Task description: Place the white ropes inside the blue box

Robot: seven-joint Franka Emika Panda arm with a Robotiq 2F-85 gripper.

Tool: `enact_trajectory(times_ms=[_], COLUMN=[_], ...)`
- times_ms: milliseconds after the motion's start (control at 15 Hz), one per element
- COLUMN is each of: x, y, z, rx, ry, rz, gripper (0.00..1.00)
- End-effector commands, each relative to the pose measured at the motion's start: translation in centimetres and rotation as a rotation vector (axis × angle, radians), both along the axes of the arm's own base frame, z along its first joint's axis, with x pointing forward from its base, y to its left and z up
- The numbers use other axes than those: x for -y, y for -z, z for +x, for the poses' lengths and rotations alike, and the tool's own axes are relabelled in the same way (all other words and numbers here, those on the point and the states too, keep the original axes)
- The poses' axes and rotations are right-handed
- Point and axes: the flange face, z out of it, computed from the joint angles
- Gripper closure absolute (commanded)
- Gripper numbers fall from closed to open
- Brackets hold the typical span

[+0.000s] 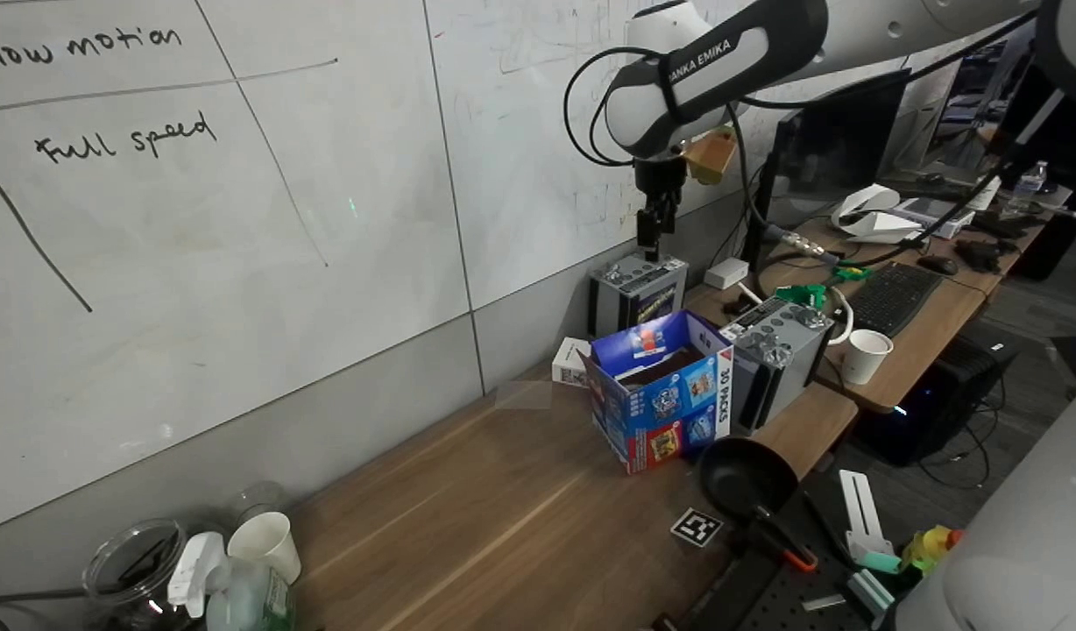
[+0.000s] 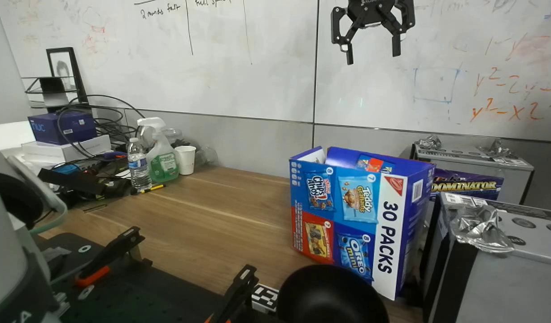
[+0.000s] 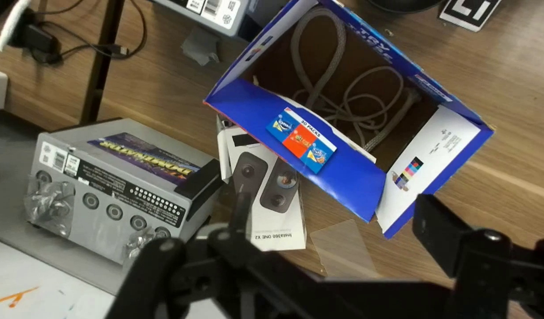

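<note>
Two black fingers (image 2: pixel 396 45) are released, spread apart; lower than them, one blue printed cardboard box (image 2: pixel 336 215) holds looped white ropes (image 3: pixel 326 75), count unclear.

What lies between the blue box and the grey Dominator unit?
In the wrist view, a white Insta360 box and some wooden tabletop show between the blue box and the grey unit.
</note>
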Motion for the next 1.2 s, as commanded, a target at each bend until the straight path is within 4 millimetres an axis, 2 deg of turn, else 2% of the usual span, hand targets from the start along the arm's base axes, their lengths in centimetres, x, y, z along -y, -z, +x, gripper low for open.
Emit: enact_trajectory(times_ms=[0,267,467,600,733,867,1133], x=[-1.2,-4.6,-8.4,-11.1,-13.5,-14.7,-15.1], y=[-0.9,0.1,0.9,1.2,1.6,1.8,1.3], z=[-3.5,-8.7,-12.7,-14.7,-16.0,-16.7,-17.0], rx=[0.006,-0.044,0.007,0.068,0.117,0.090,0.113], ry=[0.187,0.385,0.502,0.538,0.546,0.515,0.523], rz=[0.035,0.139,0.173,0.190,0.184,0.192,0.188], gripper=[0.00,0.00,0.00,0.00,0.00,0.00,0.00])
